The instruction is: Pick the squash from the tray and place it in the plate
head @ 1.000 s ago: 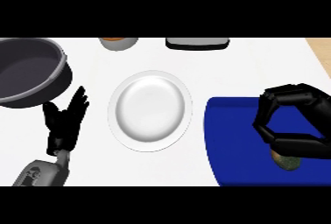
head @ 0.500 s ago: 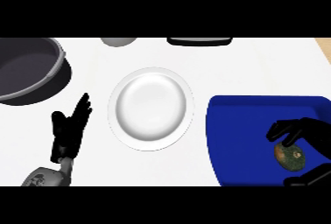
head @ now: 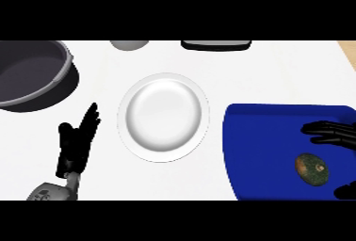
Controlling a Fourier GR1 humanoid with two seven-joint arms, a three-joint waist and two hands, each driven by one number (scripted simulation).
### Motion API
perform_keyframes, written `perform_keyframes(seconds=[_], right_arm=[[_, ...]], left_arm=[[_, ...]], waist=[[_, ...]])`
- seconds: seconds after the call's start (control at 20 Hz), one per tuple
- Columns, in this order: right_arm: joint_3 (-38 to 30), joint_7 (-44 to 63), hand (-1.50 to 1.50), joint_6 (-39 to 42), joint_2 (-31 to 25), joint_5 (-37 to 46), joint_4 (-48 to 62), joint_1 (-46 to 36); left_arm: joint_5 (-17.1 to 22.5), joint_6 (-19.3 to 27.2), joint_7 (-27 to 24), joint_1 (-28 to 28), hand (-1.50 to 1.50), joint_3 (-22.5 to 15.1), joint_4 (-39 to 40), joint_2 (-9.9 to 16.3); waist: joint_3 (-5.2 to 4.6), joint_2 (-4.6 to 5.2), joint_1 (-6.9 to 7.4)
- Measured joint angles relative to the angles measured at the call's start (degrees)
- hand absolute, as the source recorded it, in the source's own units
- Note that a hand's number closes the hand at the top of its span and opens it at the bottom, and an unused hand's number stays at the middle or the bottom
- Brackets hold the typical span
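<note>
One squash [head: 312, 169] lies loose in the blue tray [head: 264, 136] near the table's right edge. Right hand [head: 332, 134] spread apart over it; should close around its middle. Left hand [head: 76, 141] rests open.

view: head only, single camera
facing: steeply down onto counter [head: 278, 70]
range: close, counter fills frame
near edge: left forearm enters here
cut off: pot [head: 31, 75] far left, tray [head: 278, 122] near right
overlap: none, no second view
</note>
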Motion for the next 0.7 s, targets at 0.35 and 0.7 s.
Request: perform_keyframes(seconds=[0.35,0.7], right_arm=[[4.3,-3.9,-1.50,-4.9,-5.8,12.9,4.5,-4.0],[10.5,-4.0,-1.50,-6.8,-5.6,23.8,8.0,-7.9]], left_arm=[[-1.1,0.0,0.9,-0.4,0.00,-0.1,-0.7,0.0],[-1.6,-0.7,1.1,0.8,0.00,0.8,-1.4,-0.1]], waist=[[-0.22,-0.09,0.11],[-0.31,-0.20,-0.17]])
